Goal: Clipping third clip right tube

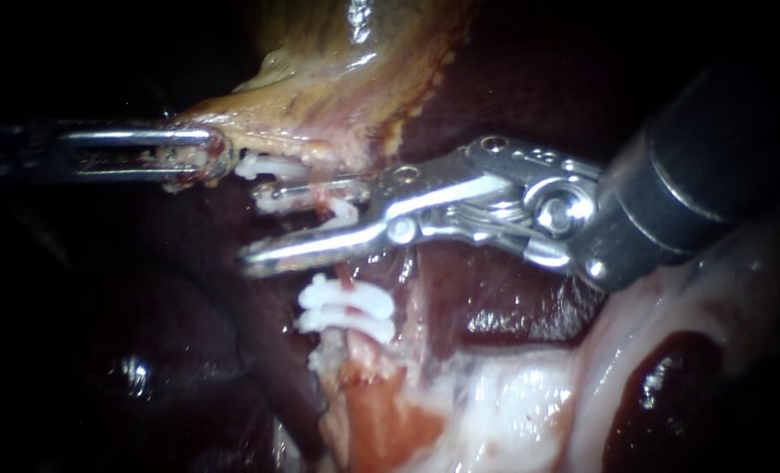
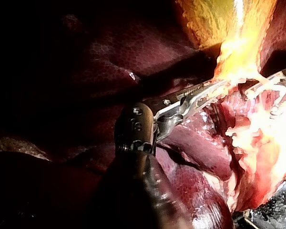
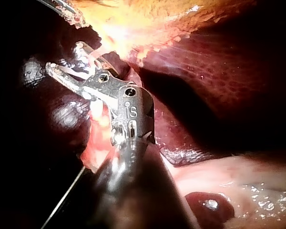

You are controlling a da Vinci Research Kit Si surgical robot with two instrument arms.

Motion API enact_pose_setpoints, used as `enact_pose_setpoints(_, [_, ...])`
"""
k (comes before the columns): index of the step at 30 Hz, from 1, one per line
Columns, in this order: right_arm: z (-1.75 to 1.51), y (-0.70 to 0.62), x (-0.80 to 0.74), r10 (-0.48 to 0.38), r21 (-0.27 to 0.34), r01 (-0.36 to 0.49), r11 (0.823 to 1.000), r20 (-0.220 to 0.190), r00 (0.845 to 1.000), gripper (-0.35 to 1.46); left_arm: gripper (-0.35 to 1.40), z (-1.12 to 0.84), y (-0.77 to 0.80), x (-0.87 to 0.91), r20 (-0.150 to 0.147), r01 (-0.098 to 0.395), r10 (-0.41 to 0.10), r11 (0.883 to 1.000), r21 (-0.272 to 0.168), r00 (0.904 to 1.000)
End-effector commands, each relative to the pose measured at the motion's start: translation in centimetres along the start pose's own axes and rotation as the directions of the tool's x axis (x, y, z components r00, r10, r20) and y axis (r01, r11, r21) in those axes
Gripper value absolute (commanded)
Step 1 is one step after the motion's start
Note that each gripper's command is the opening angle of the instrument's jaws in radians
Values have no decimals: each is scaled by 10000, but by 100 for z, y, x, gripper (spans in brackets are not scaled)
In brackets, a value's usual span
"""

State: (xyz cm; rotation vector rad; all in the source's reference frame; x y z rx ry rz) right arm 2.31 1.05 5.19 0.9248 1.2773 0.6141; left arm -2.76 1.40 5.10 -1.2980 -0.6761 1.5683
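Dark liver backs the field, with the yellow gallbladder well above the 2 seated clips. Just above those clips the tube runs up between the spread jaws of the right instrument, a white clip lying along the upper one. Up and left of them the left instrument pinches the gallbladder's edge. That tube looks soft, slick and easily torn; closing squarely across it, without tugging, seems wise.
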Motion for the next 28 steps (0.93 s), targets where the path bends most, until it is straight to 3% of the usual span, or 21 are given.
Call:
enact_pose_setpoints(1, [-1, 0, 0, -13, -3, 13, 10000, 4, 10000, 16, -35, 0, 0, 0, 1, -1, 1, 10000, -1, 10000])
enact_pose_setpoints(9, [-3, -1, -1, 814, -4, -814, 9967, 26, 9967, -15, -35, 1, 0, -1, 0, -5, 5, 10000, 0, 10000])
enact_pose_setpoints(12, [-6, 0, -1, 1228, -1, -1228, 9924, 39, 9924, -35, -35, 1, -1, -1, -1, -5, 5, 10000, 1, 10000])
enact_pose_setpoints(16, [-11, 2, 1, 1244, -238, -1235, 9921, 406, 9914, -35, -35, 1, -1, -1, -3, -7, 7, 10000, 4, 10000])
enact_pose_setpoints(28, [-10, 4, -2, 1218, -176, -1211, 9925, 495, 9913, -35, -35, 2, -1, -1, -3, -7, 7, 10000, 4, 10000])
